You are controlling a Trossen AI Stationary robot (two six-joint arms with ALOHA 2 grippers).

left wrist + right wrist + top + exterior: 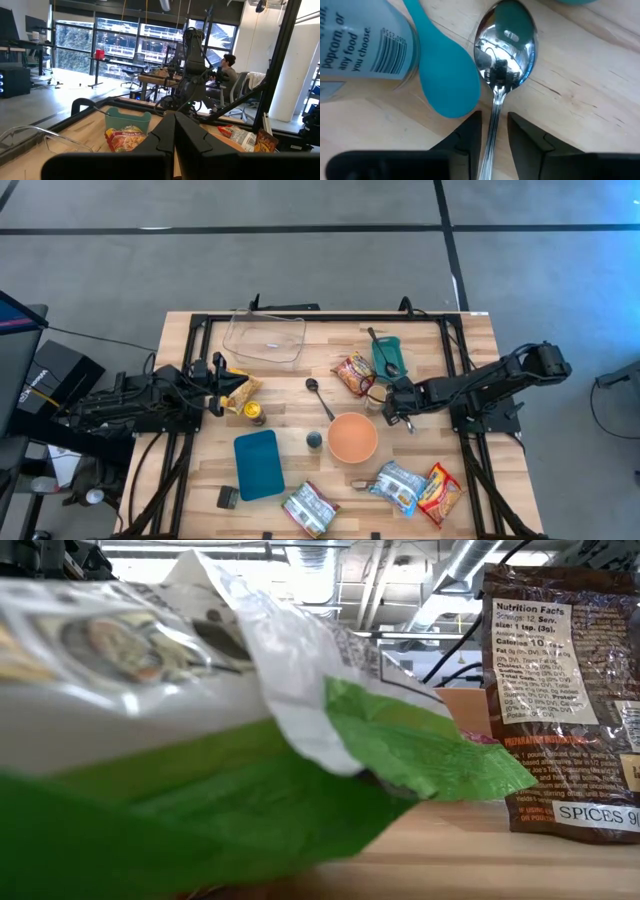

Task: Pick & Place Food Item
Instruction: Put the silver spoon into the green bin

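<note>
So, from up high, the wooden table point(470, 340) has lots of stuff on it. The left gripper point(216, 388) waits on its own side, beside a yellow bag point(241, 390). The right gripper point(397, 408) reaches in low, between the orange bowl point(352, 438) and the red snack bag point(353, 372). That bag lies flat, near the teal basket point(387, 356). I think it is the closest food to grab, but nothing is holding it yet.

Down low, a green and white packet point(200, 720) sits so close that it hides almost everything. A brown spice packet point(570, 690) stands beside it.

From the left wrist, the two dark fingers are pressed tight together with nothing between them.

From the right wrist, the fingers are a little bit apart, one on each side of a shiny spoon's point(505, 45) handle. They do not seem to squeeze it. A teal spoon point(447, 82) and a shaker bottle point(360, 45) lie right beside it. A spoon is not food, but I think this aim is good.
</note>
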